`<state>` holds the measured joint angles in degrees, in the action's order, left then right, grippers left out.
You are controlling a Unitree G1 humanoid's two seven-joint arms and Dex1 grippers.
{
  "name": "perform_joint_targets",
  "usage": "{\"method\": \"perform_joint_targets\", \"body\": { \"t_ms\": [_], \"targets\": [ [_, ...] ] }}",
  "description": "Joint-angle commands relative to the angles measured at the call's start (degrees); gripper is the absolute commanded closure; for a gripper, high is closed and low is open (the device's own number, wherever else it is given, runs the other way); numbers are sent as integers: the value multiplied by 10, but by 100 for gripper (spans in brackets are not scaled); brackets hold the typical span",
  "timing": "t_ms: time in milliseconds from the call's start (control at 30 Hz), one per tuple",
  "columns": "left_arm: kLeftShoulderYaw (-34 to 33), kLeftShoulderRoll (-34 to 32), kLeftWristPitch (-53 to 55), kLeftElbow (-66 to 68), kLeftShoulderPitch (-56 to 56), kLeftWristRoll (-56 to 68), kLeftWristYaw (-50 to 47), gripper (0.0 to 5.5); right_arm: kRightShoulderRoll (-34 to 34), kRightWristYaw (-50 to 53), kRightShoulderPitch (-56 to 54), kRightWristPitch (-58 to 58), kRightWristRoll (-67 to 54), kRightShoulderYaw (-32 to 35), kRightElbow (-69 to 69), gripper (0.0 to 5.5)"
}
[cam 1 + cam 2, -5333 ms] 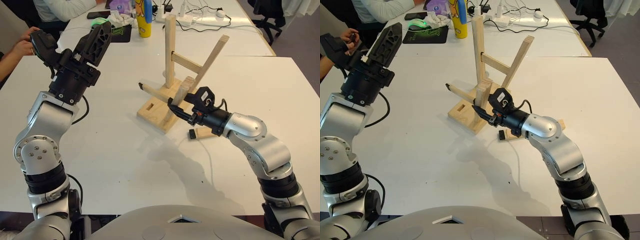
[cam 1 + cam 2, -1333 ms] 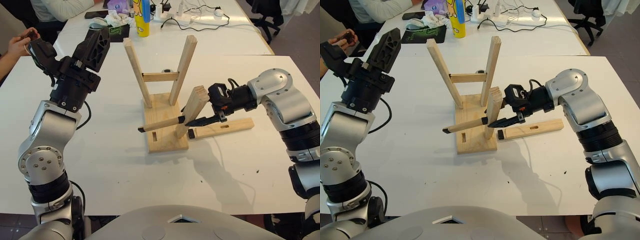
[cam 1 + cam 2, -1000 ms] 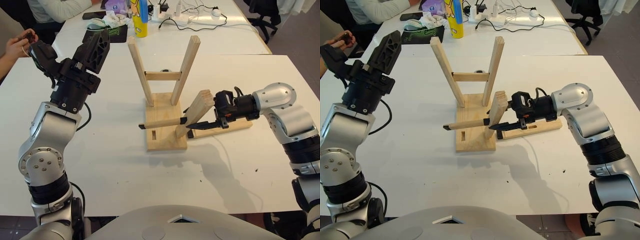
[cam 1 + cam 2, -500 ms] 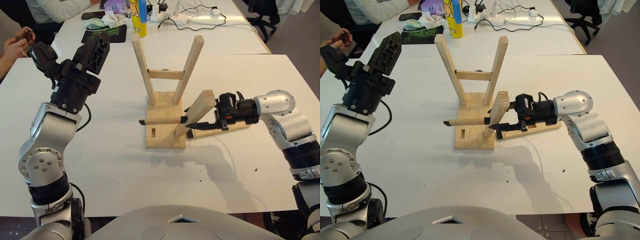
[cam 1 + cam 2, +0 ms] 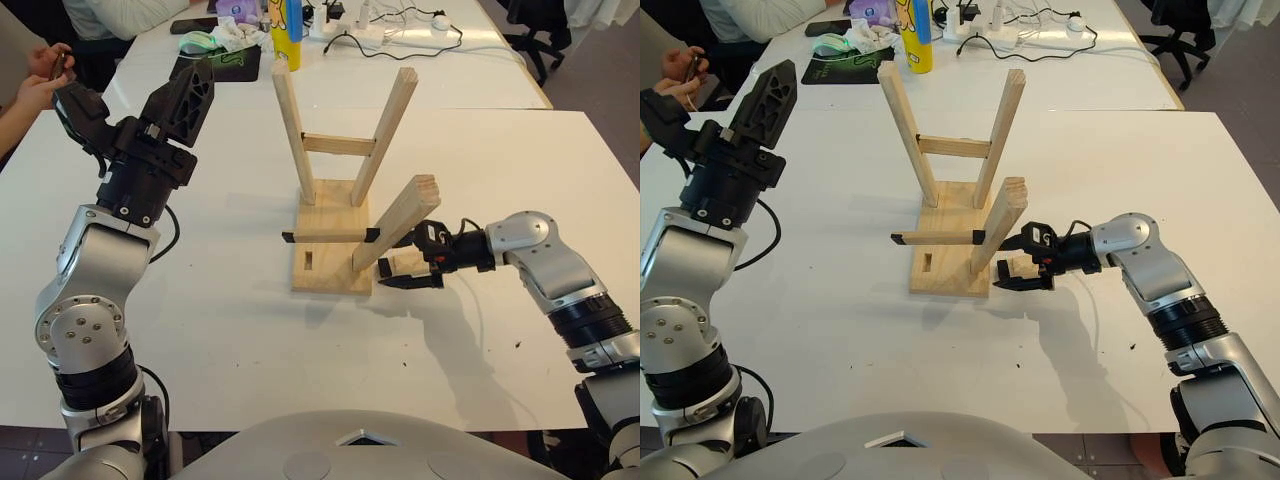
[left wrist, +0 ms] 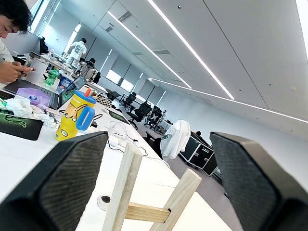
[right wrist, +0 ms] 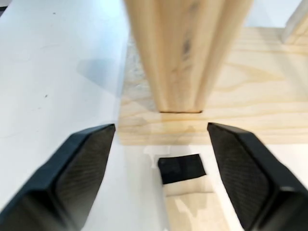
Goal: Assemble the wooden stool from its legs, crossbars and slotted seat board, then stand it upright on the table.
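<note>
White table (image 5: 200,310): seat board (image 5: 330,272) lies flat, two braced legs (image 5: 293,135) up, third leg (image 5: 398,222) leaning. Your right gripper (image 5: 1006,265) is spread wide and empty, with the loose fourth leg (image 7: 192,211) capped-end between its fingers. Your left gripper (image 5: 128,100) is raised, agape, empty. Step, likely: fetching that leg. Next: close and lift.

Before me the seat board (image 5: 325,268) lies flat; two legs (image 5: 293,125), crossbar (image 5: 338,145) between, stand on it; third leg (image 5: 398,222) leans.

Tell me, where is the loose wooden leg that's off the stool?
The loose leg lies flat on the table on the robot's right, beside the seat board, between the open fingers of the right gripper.
</note>
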<state>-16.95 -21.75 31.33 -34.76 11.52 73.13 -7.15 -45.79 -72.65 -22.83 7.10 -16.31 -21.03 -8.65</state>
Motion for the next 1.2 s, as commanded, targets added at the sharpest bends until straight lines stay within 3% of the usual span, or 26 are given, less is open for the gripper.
{"method": "perform_joint_targets", "body": {
  "t_ms": [33,267,400,500,833,1200],
  "targets": [
    [0,-5,-1,-6,1,-1,1,158,-3,27,-23,-16,40,33,-38,199],
    [-5,-8,-2,-8,-4,-1,-1,158,8,133,-91,-22,68,126,-115,307],
    [-5,-9,-1,-9,-5,0,-1,158,-15,86,-36,-31,80,112,-104,369],
    [-7,-12,0,-7,-6,2,0,158,-49,10,-29,-53,92,92,-116,373],
    [-4,-10,-2,-8,-6,0,-1,158,-72,-166,-135,-108,153,35,-200,220],
    [1,-7,-6,-5,-5,-4,3,158,-34,-162,-171,-205,229,3,-310,62]
  ]
}}
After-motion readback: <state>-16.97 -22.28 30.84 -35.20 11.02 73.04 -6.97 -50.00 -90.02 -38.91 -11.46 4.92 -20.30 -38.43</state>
